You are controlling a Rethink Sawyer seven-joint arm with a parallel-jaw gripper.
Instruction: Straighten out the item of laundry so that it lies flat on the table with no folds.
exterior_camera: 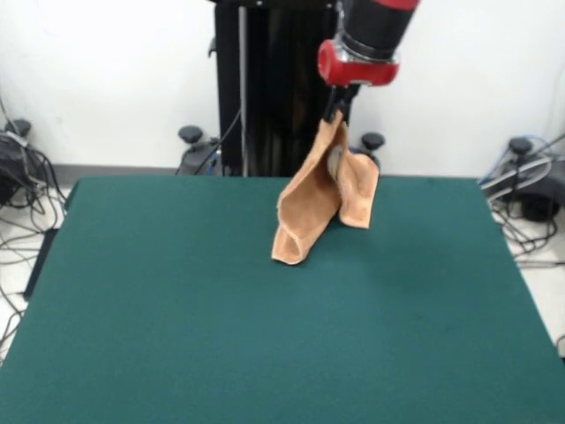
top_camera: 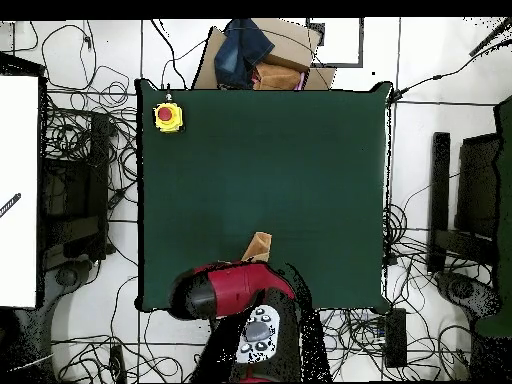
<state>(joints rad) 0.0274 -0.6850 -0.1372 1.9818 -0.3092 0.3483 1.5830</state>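
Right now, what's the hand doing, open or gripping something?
Hand: closed on the towel, which hangs from it in folds above the table.

Front and overhead — shared table [exterior_camera: 177,336] [top_camera: 300,150]

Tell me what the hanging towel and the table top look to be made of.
Towel: soft orange-tan cloth, probably terry; it hangs limp in folds from the gripper, matte with no shine. Table: covered in dark green felt-like fabric; flat, even and matte. Weave detail on either is too fine to confirm.
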